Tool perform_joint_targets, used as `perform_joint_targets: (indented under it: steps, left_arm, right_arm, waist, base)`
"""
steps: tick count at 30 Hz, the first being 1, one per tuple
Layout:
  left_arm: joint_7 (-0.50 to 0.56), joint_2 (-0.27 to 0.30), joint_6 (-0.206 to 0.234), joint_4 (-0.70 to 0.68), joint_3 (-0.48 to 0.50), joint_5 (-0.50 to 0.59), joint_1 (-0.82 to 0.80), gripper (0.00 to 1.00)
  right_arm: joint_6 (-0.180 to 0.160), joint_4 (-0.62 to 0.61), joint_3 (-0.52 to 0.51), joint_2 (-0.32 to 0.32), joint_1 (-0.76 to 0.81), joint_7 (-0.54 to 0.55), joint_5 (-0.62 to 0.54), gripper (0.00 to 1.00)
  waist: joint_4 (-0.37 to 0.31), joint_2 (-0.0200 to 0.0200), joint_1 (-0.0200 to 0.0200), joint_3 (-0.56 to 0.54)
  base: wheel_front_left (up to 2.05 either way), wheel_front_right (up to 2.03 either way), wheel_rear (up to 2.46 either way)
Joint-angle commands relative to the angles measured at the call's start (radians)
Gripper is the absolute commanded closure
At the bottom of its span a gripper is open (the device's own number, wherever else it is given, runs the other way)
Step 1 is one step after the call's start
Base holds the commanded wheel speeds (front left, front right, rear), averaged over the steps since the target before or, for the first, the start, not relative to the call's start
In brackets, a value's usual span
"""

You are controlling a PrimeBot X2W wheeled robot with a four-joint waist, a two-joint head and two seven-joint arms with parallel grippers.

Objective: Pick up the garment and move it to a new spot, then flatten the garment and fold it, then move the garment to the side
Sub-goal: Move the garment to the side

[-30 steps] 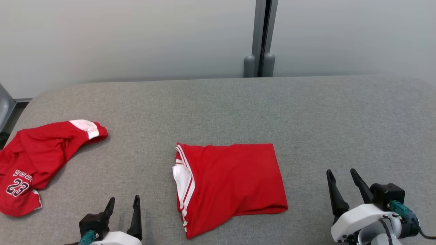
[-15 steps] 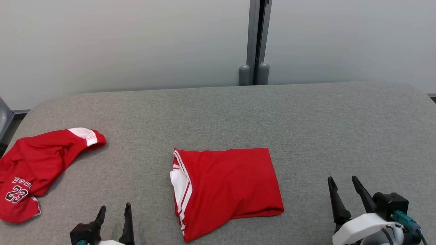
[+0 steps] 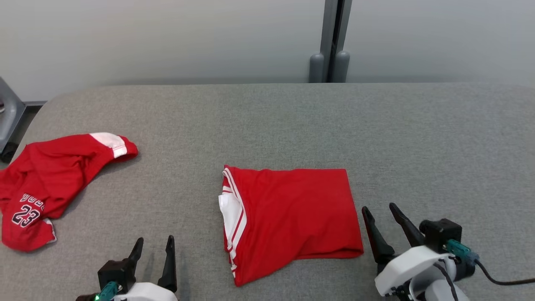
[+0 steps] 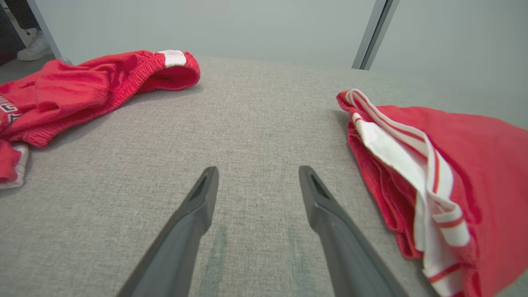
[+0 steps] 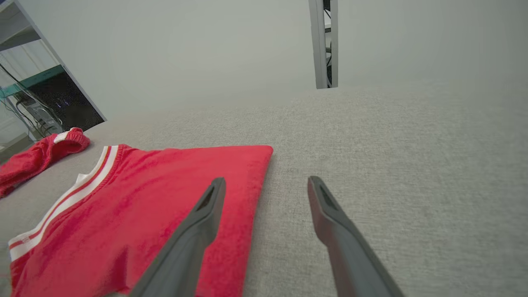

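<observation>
A folded red garment (image 3: 292,217) with white-striped trim on its left edge lies flat in the middle of the grey table (image 3: 292,121). My right gripper (image 3: 378,207) is open just off the garment's right edge. In the right wrist view its left finger (image 5: 206,210) overlaps that edge of the garment (image 5: 144,206). My left gripper (image 3: 155,239) is open and empty over bare table, to the left of the garment. The left wrist view shows that gripper (image 4: 258,169) with the garment's striped edge (image 4: 412,165) to its right.
A second red garment (image 3: 46,184), crumpled, with a "23" print, lies at the table's left edge. A grey post (image 3: 332,42) stands against the wall behind the table. A grey cart (image 3: 8,113) stands off the far left. A person's shoe (image 4: 35,47) is on the floor.
The head camera has shifted, so the whole picture moved. My right gripper has come left, close to the folded garment's right edge. The left gripper keeps about the same distance from the garment.
</observation>
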Motion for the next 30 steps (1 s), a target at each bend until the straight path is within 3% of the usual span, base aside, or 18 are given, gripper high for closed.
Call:
perform_joint_targets:
  steps: [1, 11, 12, 13, 14, 15, 21, 30]
  left_arm:
    - [-0.002, 0.005, -0.002, -0.003, -0.003, 0.000, -0.020, 0.00]
    - [-0.002, 0.004, -0.006, 0.013, -0.046, -0.014, -0.091, 0.00]
    - [-0.002, 0.005, -0.005, 0.013, -0.049, -0.016, -0.093, 0.00]
    - [-0.002, 0.005, -0.004, 0.013, -0.051, -0.017, -0.096, 0.00]
    - [-0.002, 0.004, -0.003, 0.013, -0.052, -0.018, -0.099, 0.00]
    - [-0.002, 0.005, -0.002, 0.013, -0.052, -0.018, -0.100, 0.00]
    - [-0.002, 0.005, -0.004, 0.007, -0.053, -0.007, -0.101, 0.00]
    - [-0.002, 0.005, -0.020, -0.002, -0.088, 0.009, -0.131, 0.00]
  right_arm:
    - [0.000, 0.016, 0.015, -0.006, -0.031, -0.005, 0.015, 0.00]
    - [0.000, 0.264, 0.058, -0.006, -0.213, -0.005, 0.082, 0.00]
    - [0.000, 0.289, 0.065, -0.006, -0.217, -0.005, 0.099, 0.14]
    - [0.000, 0.303, 0.072, -0.006, -0.226, -0.005, 0.113, 0.51]
    - [0.000, 0.318, 0.084, -0.006, -0.232, -0.001, 0.117, 0.67]
    - [0.000, 0.333, 0.097, -0.005, -0.231, -0.001, 0.134, 1.00]
    - [0.000, 0.315, 0.091, -0.009, -0.259, -0.003, 0.134, 1.00]
    - [0.000, 0.251, 0.106, -0.007, -0.227, -0.003, 0.147, 1.00]
  waist:
    - [0.031, 0.0000, 0.0000, 0.037]
    - [0.122, 0.0000, 0.0000, 0.117]
    - [0.125, 0.0000, 0.0000, 0.121]
    - [0.128, 0.0000, 0.0000, 0.124]
    - [0.129, 0.0000, 0.0000, 0.126]
    - [0.129, 0.0000, 0.0000, 0.127]
    - [0.084, 0.0000, 0.0000, 0.124]
    - [-0.134, 0.0000, 0.0000, 0.108]
  base:
    - [0.00, 0.00, 0.00]
    - [0.00, 0.00, 0.00]
    - [0.00, 0.00, 0.00]
    - [0.00, 0.00, 0.00]
    - [0.00, 0.00, 0.00]
    - [0.00, 0.00, 0.00]
    - [0.00, 0.00, 0.00]
    - [0.00, 0.00, 0.00]
